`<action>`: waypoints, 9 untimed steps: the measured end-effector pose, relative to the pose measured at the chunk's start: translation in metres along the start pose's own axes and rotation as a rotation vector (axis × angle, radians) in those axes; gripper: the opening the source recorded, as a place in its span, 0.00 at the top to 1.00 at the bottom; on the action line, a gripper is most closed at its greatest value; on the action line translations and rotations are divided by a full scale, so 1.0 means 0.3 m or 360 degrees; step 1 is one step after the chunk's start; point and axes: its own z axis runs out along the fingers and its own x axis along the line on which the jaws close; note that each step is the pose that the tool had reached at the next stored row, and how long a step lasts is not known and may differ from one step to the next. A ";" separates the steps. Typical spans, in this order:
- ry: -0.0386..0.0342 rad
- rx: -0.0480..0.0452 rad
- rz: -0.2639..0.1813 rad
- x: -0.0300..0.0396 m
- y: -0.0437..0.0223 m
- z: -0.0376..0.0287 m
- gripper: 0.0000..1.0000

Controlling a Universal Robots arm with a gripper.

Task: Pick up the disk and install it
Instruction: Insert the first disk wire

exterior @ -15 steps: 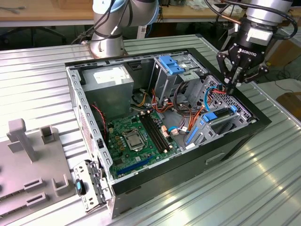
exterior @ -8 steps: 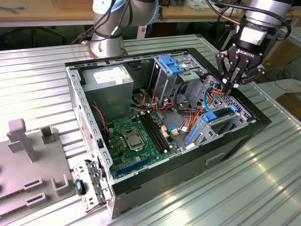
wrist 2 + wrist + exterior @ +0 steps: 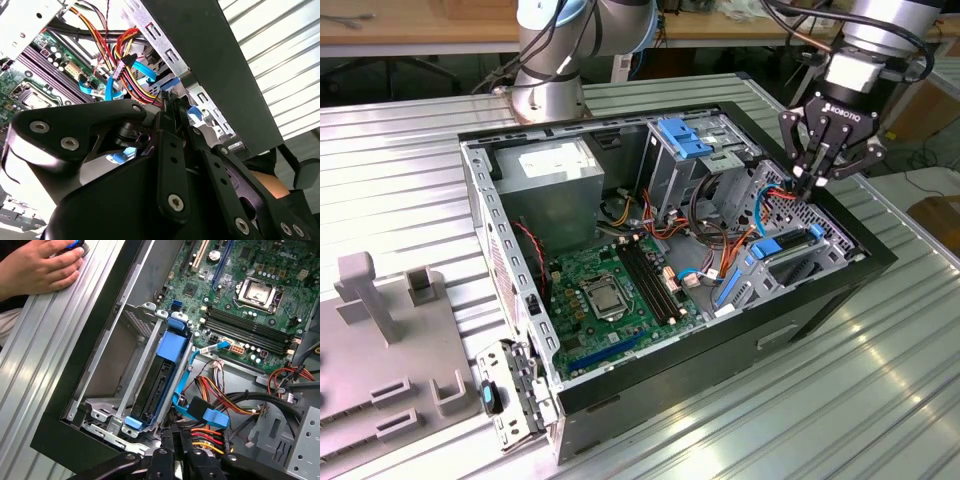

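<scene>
The disk (image 3: 161, 384) stands on edge in the metal drive cage at the corner of the open computer case (image 3: 820, 300), its dark body framed by blue side rails. In the exterior view the disk (image 3: 798, 262) lies low in that cage at the exterior view's right. My gripper (image 3: 812, 182) hangs just above the cage's far end, over a bundle of red and blue cables, with its black fingers drawn together and the end of some red and yellow cables held between them. In the first wrist view the gripper (image 3: 176, 439) sits just past the disk's end, by the cables. The second wrist view has the fingertips (image 3: 167, 107) close to the cable plugs.
A green motherboard (image 3: 610, 285) covers the case floor, with a grey power-supply box (image 3: 555, 170) and a second drive cage with a blue latch (image 3: 685, 140) behind it. A person's hand (image 3: 35, 270) rests on the ribbed table beside the case. A grey fixture (image 3: 380, 330) stands at the exterior view's left.
</scene>
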 end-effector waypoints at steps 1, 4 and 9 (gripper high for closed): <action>0.0005 -0.0003 0.0009 0.000 0.000 -0.001 0.83; 0.0028 -0.0021 0.0059 0.000 0.000 -0.001 0.83; 0.0027 -0.0040 0.0160 0.000 0.000 -0.002 0.83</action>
